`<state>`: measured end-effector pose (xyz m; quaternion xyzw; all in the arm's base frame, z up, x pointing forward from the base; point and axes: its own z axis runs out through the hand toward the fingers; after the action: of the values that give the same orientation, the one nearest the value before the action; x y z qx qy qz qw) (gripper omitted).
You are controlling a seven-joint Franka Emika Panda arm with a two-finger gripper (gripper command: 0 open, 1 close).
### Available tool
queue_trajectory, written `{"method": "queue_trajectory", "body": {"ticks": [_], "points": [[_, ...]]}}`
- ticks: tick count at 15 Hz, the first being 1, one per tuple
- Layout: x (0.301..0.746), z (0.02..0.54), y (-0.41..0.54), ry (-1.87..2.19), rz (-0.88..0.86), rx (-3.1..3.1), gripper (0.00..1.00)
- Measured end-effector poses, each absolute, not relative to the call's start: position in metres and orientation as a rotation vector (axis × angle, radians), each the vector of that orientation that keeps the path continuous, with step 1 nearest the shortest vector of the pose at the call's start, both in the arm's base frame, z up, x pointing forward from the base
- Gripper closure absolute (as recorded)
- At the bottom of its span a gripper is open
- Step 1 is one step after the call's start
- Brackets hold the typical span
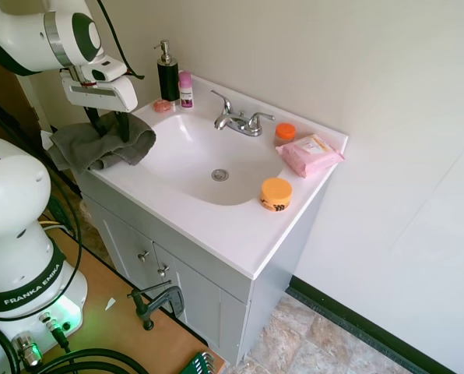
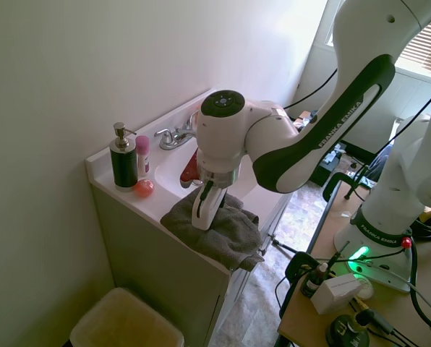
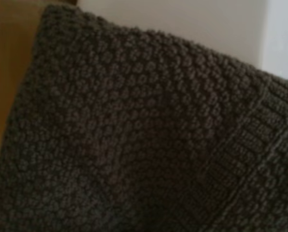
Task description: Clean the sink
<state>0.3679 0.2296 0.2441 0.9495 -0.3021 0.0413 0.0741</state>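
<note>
So far the cleaning looks barely begun: the sink (image 1: 197, 160), a glossy white oval basin set in the vanity top, sits bare with nothing in it but the round metal drain (image 1: 220, 174), and the dark grey knitted towel (image 1: 103, 144) lies bunched on the vanity's front corner, beside the basin and half hanging over the edge, not inside it. The jaws (image 1: 121, 126) come straight down into the top of that towel; they stand open, so they are not closed on it but merely pressed into it. From the wrist, the towel's bobbled weave (image 3: 134, 135) fills most of the picture. By my reading, what remains is nearly everything: securing the towel, carrying it into the bowl, and wiping round the drain and below the chrome faucet (image 1: 238, 119). Near the rim, an orange jar (image 1: 275, 193) and a pink wipes pack (image 1: 311, 153) could get knocked by a wide sweep
</note>
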Motion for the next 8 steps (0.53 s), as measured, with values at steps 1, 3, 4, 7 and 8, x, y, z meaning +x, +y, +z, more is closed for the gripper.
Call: {"method": "queue_trajectory", "body": {"ticks": [1, 3, 4, 7, 8], "points": [[0.3687, 0.2440, 0.2284, -0.909, 0.120, 2.850, 1.00], [0.3705, 0.2438, 0.2252, -0.913, 0.110, 2.851, 1.00], [0.3712, 0.2437, 0.2238, -0.916, 0.107, 2.850, 1.00], [0.3719, 0.2437, 0.2225, -0.920, 0.089, 2.854, 1.00], [0.3721, 0.2443, 0.2223, -0.919, 0.089, 2.856, 1.00]]}}
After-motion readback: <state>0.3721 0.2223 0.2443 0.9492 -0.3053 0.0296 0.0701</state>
